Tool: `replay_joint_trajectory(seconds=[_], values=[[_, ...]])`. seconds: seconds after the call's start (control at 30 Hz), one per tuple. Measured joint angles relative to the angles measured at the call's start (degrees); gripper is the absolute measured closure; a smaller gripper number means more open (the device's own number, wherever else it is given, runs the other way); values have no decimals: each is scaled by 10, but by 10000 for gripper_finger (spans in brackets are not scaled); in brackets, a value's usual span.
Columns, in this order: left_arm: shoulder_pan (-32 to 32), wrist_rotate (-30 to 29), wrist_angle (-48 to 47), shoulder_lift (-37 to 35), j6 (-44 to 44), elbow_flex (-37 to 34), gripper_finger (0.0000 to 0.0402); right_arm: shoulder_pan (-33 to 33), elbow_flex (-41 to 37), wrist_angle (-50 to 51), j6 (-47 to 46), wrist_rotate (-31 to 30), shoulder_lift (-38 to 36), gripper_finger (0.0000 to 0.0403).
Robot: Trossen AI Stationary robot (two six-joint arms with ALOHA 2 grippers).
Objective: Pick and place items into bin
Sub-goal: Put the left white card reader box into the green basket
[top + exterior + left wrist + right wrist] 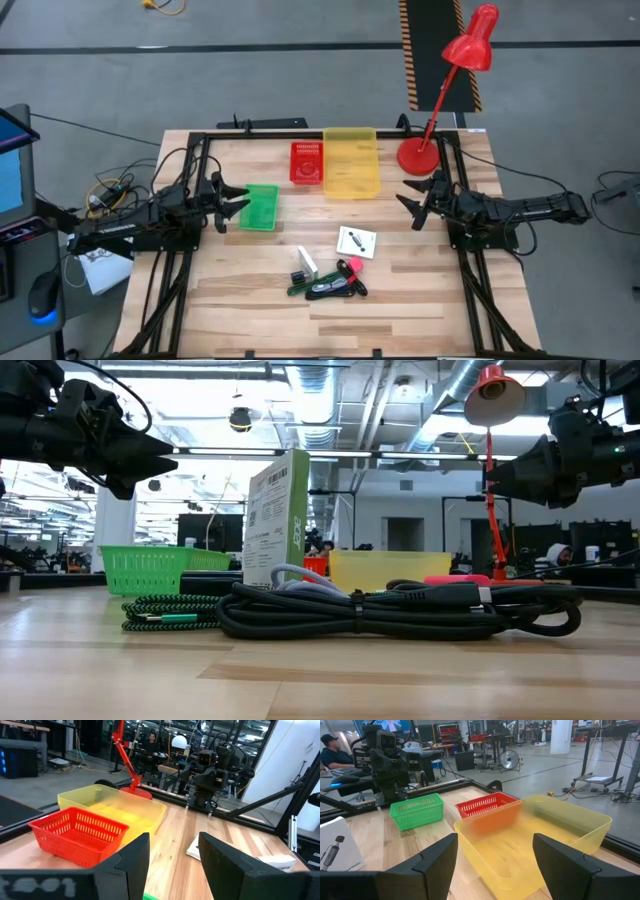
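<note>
The items lie in a cluster on the wooden table near its front middle: a white square packet point(357, 242) with a black mark, a thin white-and-green box on edge, a pink-tipped piece point(352, 267), a coiled green-and-black cable point(299, 290), a coiled black cable point(335, 288) point(400, 610) and a tiny black block point(297, 276). Along the far side stand a green basket point(260, 207), a red basket point(306, 162) and a yellow bin point(351, 162). My left gripper point(235, 200) point(172, 855) hovers open beside the green basket. My right gripper point(410, 195) point(495, 855) hovers open to the right of the yellow bin.
A red desk lamp point(418, 157) stands with its base at the far right, close to my right gripper. A black frame point(200, 140) runs around the table. In the low view a green-and-white box point(275, 520) stands upright behind the cable. Bare wood point(250, 320) lies along the front.
</note>
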State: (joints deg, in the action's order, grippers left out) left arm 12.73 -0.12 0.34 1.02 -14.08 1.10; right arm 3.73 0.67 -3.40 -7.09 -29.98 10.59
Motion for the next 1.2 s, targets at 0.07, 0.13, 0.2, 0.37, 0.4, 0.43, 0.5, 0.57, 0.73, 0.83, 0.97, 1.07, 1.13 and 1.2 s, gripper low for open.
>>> replay_joint_trajectory(seconds=[0.07,0.13,0.2,0.37,0.4,0.43,0.5,0.57,0.73,0.83,0.97,1.07,1.13,1.2], values=[[0,0,0,0,4,0,244,0,0,0,0,0,0,148],[0,-1,1,0,6,0,244,0,0,0,0,0,0,148],[0,-3,2,0,6,0,244,0,0,0,0,0,0,148],[0,-4,6,0,12,0,244,0,0,0,0,0,0,148],[0,-5,7,0,17,0,244,0,0,0,0,0,0,148],[0,-6,10,0,22,-1,244,0,0,0,0,0,0,148],[0,-2,24,0,28,-2,244,0,0,0,0,0,0,148],[0,17,51,0,29,-2,244,0,0,0,0,0,0,148],[0,59,82,5,32,15,244,0,0,0,0,0,0,148],[0,63,81,20,34,44,244,0,0,0,0,0,0,148],[0,74,80,71,46,93,244,0,0,0,0,0,0,148],[0,84,82,131,62,137,244,0,0,0,0,0,0,148],[0,99,77,179,75,170,244,0,0,0,0,0,0,148],[0,115,59,232,97,208,244,0,0,0,0,0,0,148]])
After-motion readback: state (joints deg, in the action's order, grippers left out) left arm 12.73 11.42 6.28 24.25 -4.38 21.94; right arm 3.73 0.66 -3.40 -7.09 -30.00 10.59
